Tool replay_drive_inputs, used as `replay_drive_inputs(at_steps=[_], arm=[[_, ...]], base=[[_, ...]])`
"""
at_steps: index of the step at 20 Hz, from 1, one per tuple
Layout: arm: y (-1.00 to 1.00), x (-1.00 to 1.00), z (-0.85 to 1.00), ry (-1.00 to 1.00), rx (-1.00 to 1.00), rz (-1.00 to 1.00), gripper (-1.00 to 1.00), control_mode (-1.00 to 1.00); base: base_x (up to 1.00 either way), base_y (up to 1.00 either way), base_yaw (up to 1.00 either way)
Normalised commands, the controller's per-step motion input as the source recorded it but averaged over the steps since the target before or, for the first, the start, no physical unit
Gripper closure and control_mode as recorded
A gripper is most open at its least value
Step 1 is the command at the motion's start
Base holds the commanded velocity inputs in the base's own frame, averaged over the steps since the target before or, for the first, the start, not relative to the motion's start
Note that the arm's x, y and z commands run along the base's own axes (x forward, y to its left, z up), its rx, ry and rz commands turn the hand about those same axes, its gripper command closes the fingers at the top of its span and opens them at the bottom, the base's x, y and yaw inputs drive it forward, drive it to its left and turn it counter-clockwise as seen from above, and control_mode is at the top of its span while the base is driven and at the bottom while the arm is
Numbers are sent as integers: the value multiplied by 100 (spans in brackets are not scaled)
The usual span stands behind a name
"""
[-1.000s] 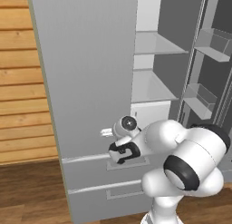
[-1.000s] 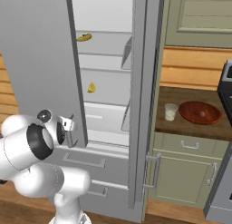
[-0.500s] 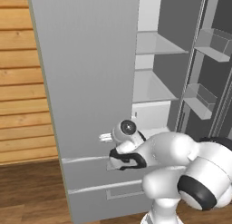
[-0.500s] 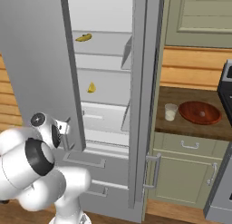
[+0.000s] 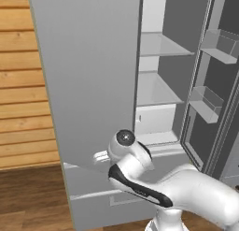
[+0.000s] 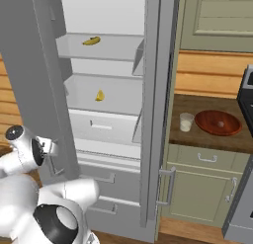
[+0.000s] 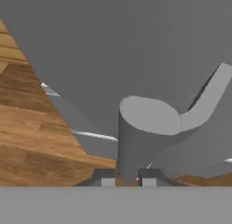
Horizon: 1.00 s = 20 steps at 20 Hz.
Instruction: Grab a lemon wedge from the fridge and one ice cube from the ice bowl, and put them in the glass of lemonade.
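The fridge [image 6: 158,90] stands with its left door [image 5: 93,85] swung open. Low on that door's outer face, my gripper [image 6: 49,149] [image 5: 100,156] is shut on the bar handle. In the hand view the grey handle [image 7: 140,132] rises between my fingertips [image 7: 108,178]. A lemon wedge [image 6: 100,95] lies on the fridge's middle shelf. On the wooden counter to the right of the fridge stands the glass of lemonade [image 6: 186,122], with the reddish-brown ice bowl [image 6: 218,122] beside it.
A banana [image 6: 91,40] lies on the fridge's top shelf. Below the shelves are a white crisper drawer [image 6: 101,125] and grey freezer drawers [image 6: 106,179]. The right door's bins [image 5: 205,101] jut out. A beige cabinet [image 6: 200,188] sits under the counter.
My jaws have closed on the door handle. The arm's elbow has dropped low, and the left door has swung a little wider.
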Motion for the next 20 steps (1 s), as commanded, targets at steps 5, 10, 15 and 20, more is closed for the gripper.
replay_drive_inputs(at_steps=[5,10,15,20], arm=[[26,-93,50,-12,0,5,-100,-100],[15,-70,100,-16,-4,11,-100,-100],[0,-57,100,-2,-4,16,-100,-100],[0,-48,100,3,-4,13,-100,-100]], base=[[0,0,0],[0,0,0],[0,0,0],[0,0,0]])
